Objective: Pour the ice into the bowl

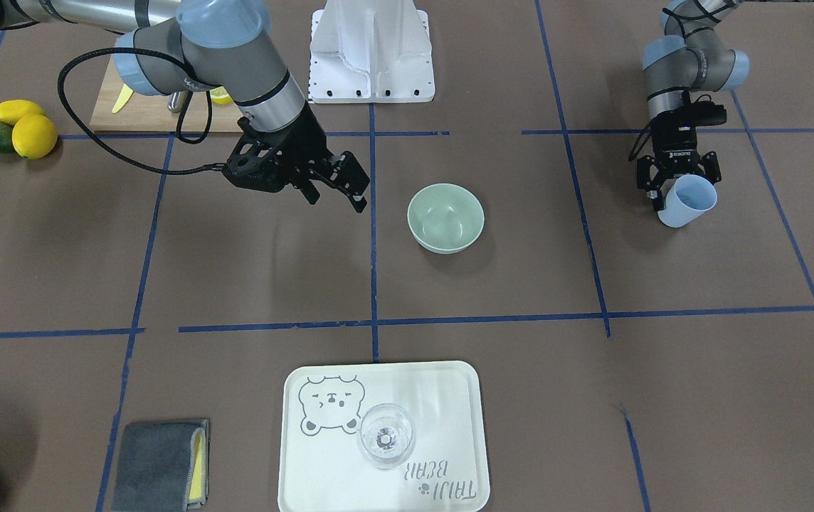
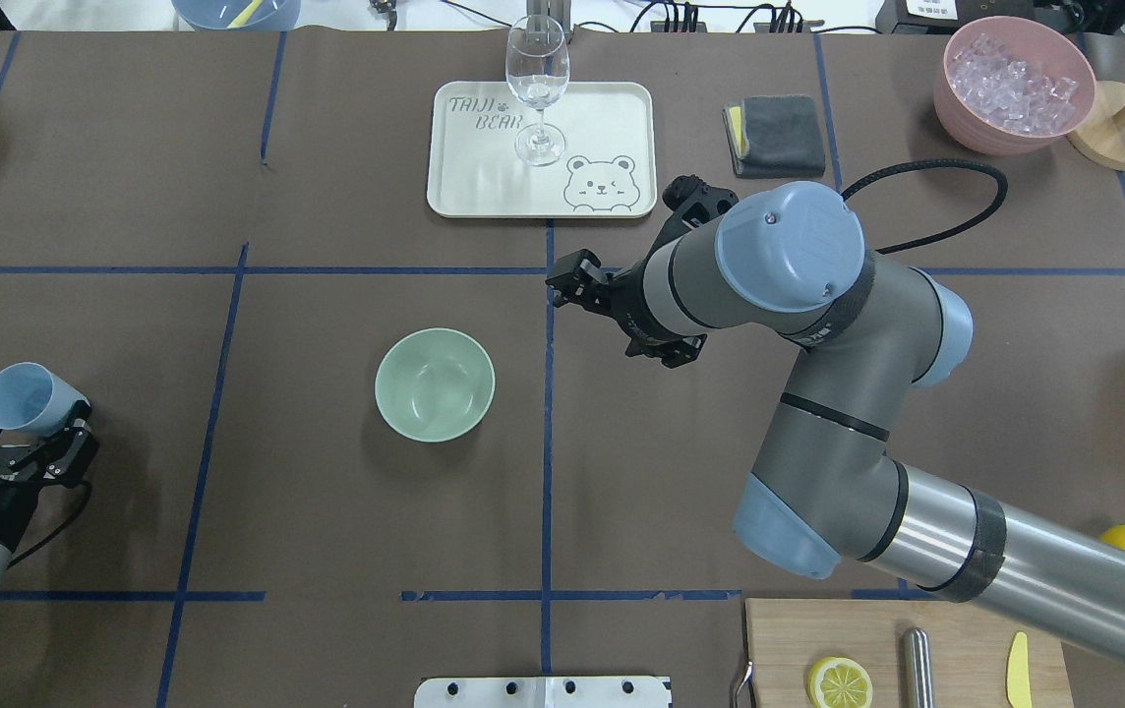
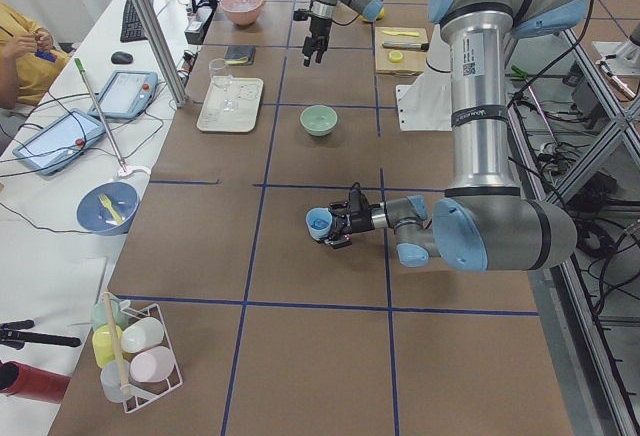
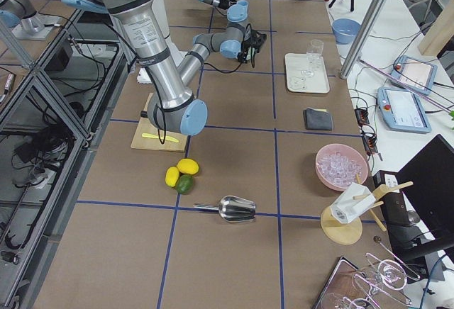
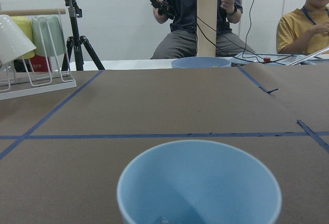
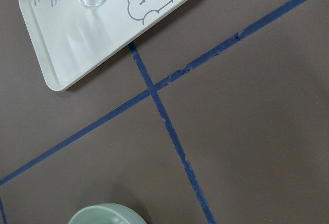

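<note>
Glassy ice could not be made out with certainty inside the pale blue cup; only a faint glint low in its well was shown in the left wrist view (too small to call). The cup stood between the open fingers of the left gripper, not yet gripped and upright on the table, near the robot's left end. The bowl, mint-green and bare inside, was set well apart from it, towards the middle of the table. The right gripper was seen hanging near the bowl on its other side, jaws parted and nothing in them.

The step in hand was judged to be the grasp of the cup, with the pour not yet begun. The cup's mouth would best be kept uppermost on the way to the bowl, so that nothing is shed on the brown paper. Once the lip is brought over the bowl's middle, the cup should be tipped slowly and from low down, since hard cubes are likely to bounce out.

Further off, a pink tub piled with clear cubes was left untouched.
</note>
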Tool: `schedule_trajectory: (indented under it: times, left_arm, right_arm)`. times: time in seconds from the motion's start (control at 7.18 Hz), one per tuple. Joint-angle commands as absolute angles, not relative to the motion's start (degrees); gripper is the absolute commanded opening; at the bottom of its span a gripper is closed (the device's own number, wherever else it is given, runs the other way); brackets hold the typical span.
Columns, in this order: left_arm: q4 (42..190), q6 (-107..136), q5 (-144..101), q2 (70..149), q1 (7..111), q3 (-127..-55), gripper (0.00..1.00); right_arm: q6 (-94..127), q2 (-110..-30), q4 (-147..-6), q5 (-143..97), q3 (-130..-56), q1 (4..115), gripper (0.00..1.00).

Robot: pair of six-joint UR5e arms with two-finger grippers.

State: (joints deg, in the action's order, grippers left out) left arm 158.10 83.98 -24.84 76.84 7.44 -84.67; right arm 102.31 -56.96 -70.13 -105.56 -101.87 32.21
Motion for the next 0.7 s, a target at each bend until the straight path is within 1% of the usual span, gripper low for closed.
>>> schedule_trajectory:
  times: [0.0,0.42,0.56]
  left_arm:
    - [157.9,83.8,-25.5,77.3,8.1,-84.6,0.99]
    - [157.9,83.1,-26.9,78.7,10.1,-83.9,0.98]
    - [158.0,83.1,-27.2,78.7,10.3,-83.8,0.95]
  right_arm:
    - [102.3,-56.9,-70.1,-105.7,-102.0,32.4,1.00]
    - [102.3,-56.9,-70.1,-105.9,-102.0,32.7,1.00]
    - [102.3,-56.9,-70.1,-105.9,-102.1,32.7,1.00]
